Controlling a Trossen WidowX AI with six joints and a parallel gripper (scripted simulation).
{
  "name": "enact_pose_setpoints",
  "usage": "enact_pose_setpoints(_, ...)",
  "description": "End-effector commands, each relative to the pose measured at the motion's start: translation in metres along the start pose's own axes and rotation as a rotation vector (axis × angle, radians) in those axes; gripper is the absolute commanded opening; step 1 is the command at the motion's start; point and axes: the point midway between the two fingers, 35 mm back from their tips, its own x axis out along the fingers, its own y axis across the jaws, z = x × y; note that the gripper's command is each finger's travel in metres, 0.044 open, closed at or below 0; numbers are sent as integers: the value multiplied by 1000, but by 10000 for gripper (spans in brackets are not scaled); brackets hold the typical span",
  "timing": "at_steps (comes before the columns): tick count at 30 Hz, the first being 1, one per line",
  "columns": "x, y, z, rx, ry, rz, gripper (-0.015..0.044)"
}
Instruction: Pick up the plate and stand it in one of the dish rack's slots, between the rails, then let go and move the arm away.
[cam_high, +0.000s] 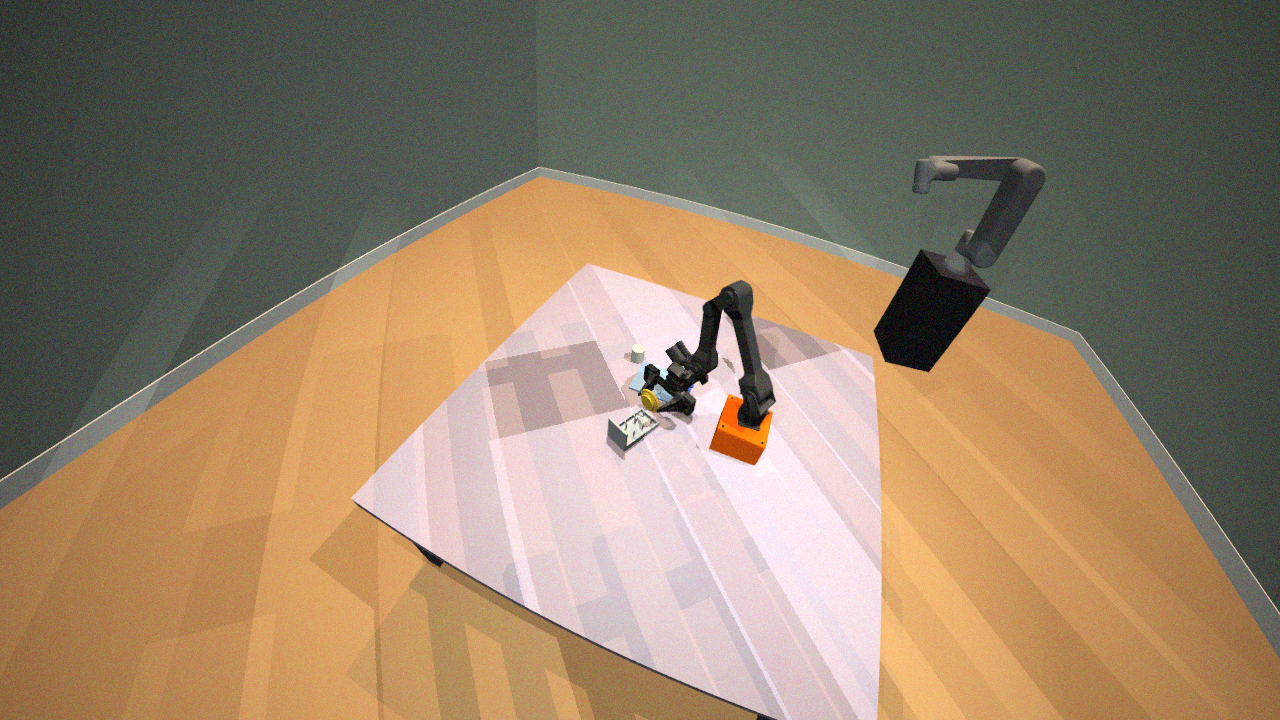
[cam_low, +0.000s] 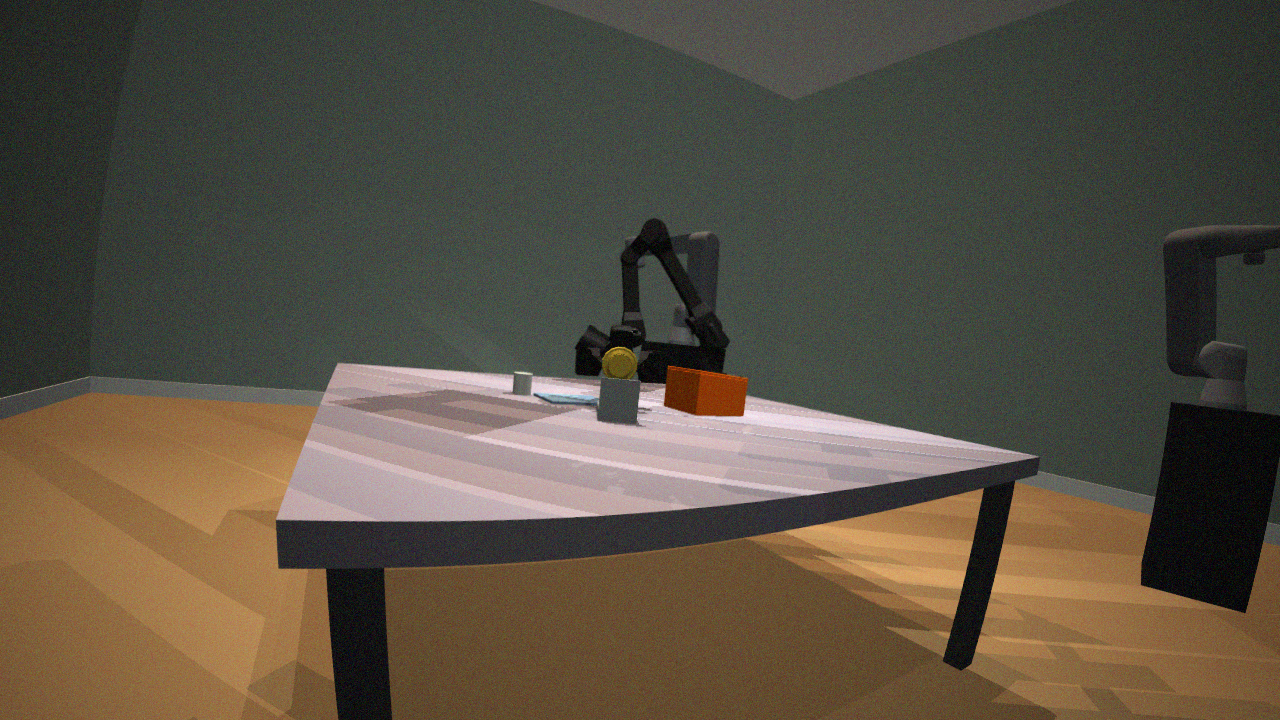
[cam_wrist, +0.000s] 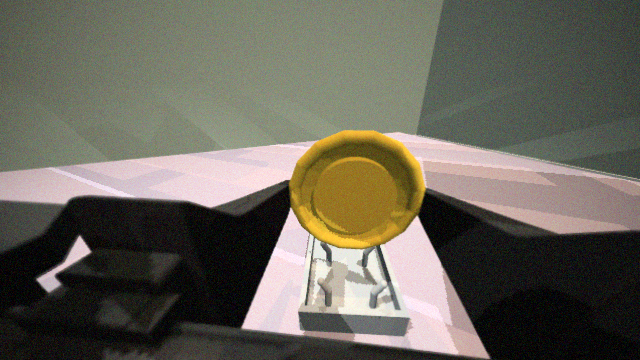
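The yellow round plate (cam_high: 649, 400) (cam_low: 619, 363) (cam_wrist: 356, 192) is held up on edge, roughly upright, by my gripper (cam_wrist: 352, 190), which is shut on its two sides. The small grey-white dish rack (cam_high: 621, 437) (cam_low: 618, 401) (cam_wrist: 354, 322) stands on the table just beyond and below the plate. In the wrist view several pegs rise from its floor, and the plate hides its far part. In the exterior view the plate is above the rack's tall end panel, with no visible contact. The rack's inside is hidden there.
A light blue flat piece (cam_high: 637, 384) (cam_low: 563, 398) lies under the arm. A white cylinder (cam_high: 637, 353) (cam_low: 522, 383) stands behind it. The orange base block (cam_high: 739, 437) (cam_low: 705, 391) is right of the rack. A second grey arm (cam_high: 1009, 210) stands on a black pedestal beyond the table.
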Motion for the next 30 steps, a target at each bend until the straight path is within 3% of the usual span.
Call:
enact_pose_setpoints(1, -1, 3, 2, -27, -18, 4, 0)
enact_pose_setpoints(30, 9, -4, -22, -30, -8, 7, 0)
